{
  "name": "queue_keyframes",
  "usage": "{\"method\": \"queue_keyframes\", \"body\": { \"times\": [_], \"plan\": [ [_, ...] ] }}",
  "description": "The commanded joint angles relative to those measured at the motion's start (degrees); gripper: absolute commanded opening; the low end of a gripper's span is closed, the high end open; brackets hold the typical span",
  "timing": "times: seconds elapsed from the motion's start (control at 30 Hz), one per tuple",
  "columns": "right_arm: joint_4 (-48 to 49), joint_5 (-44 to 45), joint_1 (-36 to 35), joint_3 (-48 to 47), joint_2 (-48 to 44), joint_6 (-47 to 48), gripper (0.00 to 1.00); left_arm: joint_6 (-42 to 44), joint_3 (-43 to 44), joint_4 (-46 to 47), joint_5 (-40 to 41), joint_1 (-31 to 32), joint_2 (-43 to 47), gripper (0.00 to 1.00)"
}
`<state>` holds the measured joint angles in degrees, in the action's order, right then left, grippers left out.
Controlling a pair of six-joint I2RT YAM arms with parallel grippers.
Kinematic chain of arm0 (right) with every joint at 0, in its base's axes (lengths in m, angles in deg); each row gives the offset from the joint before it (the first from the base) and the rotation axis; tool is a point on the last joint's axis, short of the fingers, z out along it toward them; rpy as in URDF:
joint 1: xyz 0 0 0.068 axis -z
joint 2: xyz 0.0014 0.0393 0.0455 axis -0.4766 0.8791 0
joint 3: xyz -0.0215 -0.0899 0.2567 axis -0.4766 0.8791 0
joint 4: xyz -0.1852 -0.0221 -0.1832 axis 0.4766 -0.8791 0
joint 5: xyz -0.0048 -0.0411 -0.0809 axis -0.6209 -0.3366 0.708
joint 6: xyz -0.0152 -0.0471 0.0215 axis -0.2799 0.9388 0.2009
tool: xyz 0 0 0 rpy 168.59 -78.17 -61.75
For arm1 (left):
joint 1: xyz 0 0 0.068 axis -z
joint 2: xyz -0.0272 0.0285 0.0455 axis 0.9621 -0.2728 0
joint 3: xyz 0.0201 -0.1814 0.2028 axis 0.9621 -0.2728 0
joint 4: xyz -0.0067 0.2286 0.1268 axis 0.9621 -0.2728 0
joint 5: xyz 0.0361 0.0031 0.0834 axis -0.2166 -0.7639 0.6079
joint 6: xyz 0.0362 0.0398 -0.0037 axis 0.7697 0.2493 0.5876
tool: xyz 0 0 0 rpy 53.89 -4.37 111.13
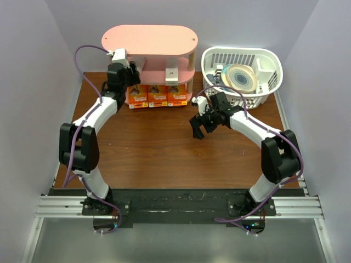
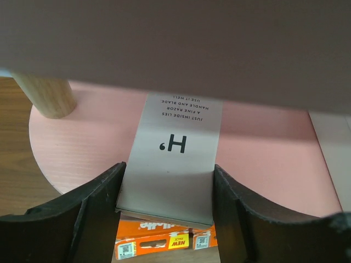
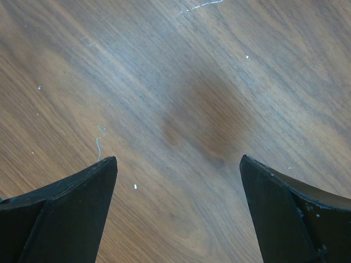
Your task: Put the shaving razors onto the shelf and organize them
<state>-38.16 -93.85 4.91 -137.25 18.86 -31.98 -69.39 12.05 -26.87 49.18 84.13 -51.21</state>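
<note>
The pink shelf [image 1: 149, 39] stands at the back of the table. A whitish-grey razor box [image 2: 178, 148] with dark lettering lies on its middle board [image 2: 82, 148], its near end hanging over the front edge. My left gripper [image 2: 168, 181] is shut on that box, one finger against each long side. A second grey box [image 1: 172, 73] lies further right on the same board. Three orange razor packs [image 1: 157, 95] stand side by side under the shelf, and they also show below the held box [image 2: 151, 235]. My right gripper [image 3: 178, 159] hovers open and empty over the bare table.
A white slatted basket [image 1: 269, 60] at the back right holds a round striped disc [image 1: 241, 76] and other items. A pale wooden post [image 2: 46, 96] stands just left of the held box. The top board hangs low over the left gripper.
</note>
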Motion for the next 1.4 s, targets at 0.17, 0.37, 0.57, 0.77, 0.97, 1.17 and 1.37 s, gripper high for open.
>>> {"method": "queue_keyframes", "body": {
  "times": [0.17,0.37,0.57,0.77,0.97,1.17,1.37],
  "plan": [
    [1.5,-0.5,0.3,0.1,-0.1,-0.6,0.99,-1.7,2.9,-1.3,11.0,4.2,-2.0,0.56],
    [1.5,-0.5,0.4,0.3,0.0,-0.7,0.99,-0.5,2.8,-1.5,14.4,4.1,-2.1,0.55],
    [1.6,-0.8,0.4,-0.8,0.8,-0.7,0.99,0.2,2.8,-0.8,15.1,4.1,-2.9,0.55],
    [1.2,-0.5,0.5,-1.4,1.3,-0.5,0.99,0.5,2.8,-0.5,13.4,4.1,-3.5,0.62],
    [1.2,-0.6,0.6,-1.7,1.6,-0.5,0.99,0.9,3.1,-1.2,11.4,4.1,-2.6,0.78],
    [0.6,-3.2,0.5,-4.5,0.7,0.6,0.99,0.9,1.9,-4.2,9.1,4.1,2.1,1.00],
    [0.5,-9.7,0.5,-9.6,-1.2,1.9,0.99,2.1,-1.0,-9.1,2.8,3.8,12.2,1.00]
  ]
}}
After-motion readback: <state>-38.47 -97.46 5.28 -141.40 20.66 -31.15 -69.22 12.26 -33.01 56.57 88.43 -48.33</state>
